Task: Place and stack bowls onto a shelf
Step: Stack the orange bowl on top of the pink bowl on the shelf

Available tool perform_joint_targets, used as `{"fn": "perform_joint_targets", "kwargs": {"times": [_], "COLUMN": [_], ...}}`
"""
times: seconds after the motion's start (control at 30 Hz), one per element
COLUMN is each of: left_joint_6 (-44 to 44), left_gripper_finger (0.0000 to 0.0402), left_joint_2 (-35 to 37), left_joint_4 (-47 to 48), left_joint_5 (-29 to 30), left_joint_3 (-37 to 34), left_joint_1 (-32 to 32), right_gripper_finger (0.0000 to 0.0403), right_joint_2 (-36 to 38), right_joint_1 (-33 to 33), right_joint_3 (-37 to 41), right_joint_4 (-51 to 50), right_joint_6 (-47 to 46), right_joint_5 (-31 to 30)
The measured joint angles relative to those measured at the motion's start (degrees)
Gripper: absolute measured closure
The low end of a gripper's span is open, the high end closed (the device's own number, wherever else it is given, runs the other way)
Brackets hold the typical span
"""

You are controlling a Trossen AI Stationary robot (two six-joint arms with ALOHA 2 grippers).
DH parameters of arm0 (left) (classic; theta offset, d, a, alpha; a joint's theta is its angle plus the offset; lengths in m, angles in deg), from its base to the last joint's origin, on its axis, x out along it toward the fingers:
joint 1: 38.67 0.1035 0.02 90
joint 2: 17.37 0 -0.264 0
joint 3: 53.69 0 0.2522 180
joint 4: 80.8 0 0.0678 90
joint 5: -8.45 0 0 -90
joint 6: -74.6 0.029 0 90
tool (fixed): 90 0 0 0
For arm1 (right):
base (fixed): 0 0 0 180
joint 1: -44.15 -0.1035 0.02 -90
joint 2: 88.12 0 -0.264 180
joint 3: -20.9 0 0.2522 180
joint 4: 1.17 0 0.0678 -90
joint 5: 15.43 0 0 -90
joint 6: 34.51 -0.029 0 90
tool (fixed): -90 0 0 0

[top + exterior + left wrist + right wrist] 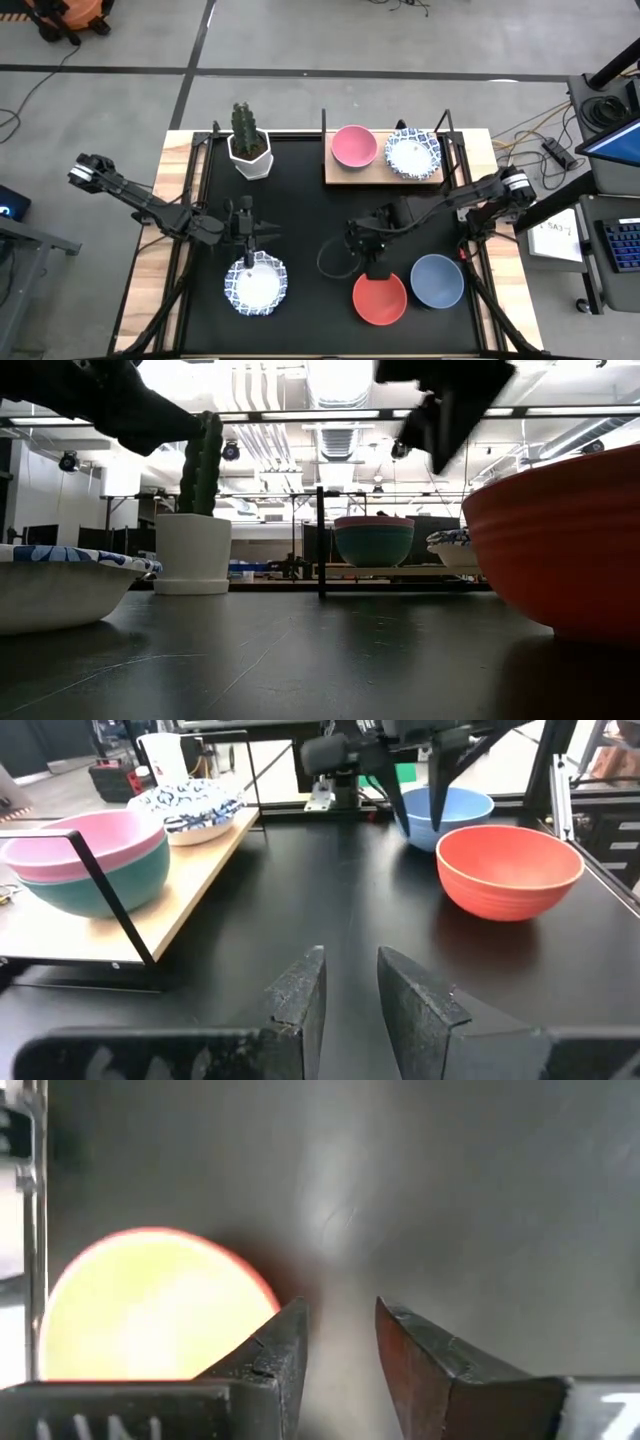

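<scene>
On your left, the left gripper (246, 238) hangs just above the far rim of a white bowl with a blue patterned scalloped rim (256, 283) that sits on the black tabletop (300, 215). In its wrist view the two dark fingers (298, 990) stand a narrow gap apart with nothing between them; that bowl itself lies outside that view. In the low view this bowl is cut off at the picture's edge. Behind it stands a green cactus in a white faceted pot (249, 146).

Moving right, the small light-wood shelf with thin black posts (350, 173) sits at the far side of the table. On it you see a pink bowl (354, 146) nested in a teal-green one (92, 886), which the overhead view hides. Beside them is a stack of blue-patterned white bowls (412, 153); how many are stacked you cannot tell.

The right gripper (375, 265) points down just beside the far rim of the plain red bowl (380, 297). Its fingers (430, 1360) are parted, gripping nothing, over bare tabletop. The red bowl shows washed-out and partly hidden behind one finger in that wrist view. Just right of it, touching or nearly so, sits the plain blue bowl (437, 281).
</scene>
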Motion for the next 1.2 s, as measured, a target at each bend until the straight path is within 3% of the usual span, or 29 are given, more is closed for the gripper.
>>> {"fn": "perform_joint_targets", "kwargs": {"times": [0.33, 0.6, 0.73, 1.2], "left_joint_6": [0.5, 0.6, 0.6, 0.5], "left_gripper_finger": [0.0325, 0.0325, 0.0325, 0.0325], "left_joint_2": [-0.3, -1.2, -1.8, -2.0], "left_joint_4": [0.2, 0.2, 0.2, 0.2], "left_joint_5": [-0.1, -0.1, -0.1, -0.1], "left_joint_3": [0.0, 0.0, 0.0, 0.0], "left_joint_1": [0.0, 0.1, 0.1, 0.1], "right_gripper_finger": [0.0312, 0.0330, 0.0334, 0.0326], "right_joint_2": [0.0, 0.0, -0.5, -2.1], "right_joint_1": [-4.5, -7.6, -7.8, -7.7], "right_joint_3": [2.4, 5.3, 7.5, 14.6], "right_joint_4": [-6.5, 0.2, 2.0, 10.7], "right_joint_6": [-6.4, -6.9, -9.3, -9.9], "right_joint_5": [0.1, 0.2, -2.6, -2.7]}}
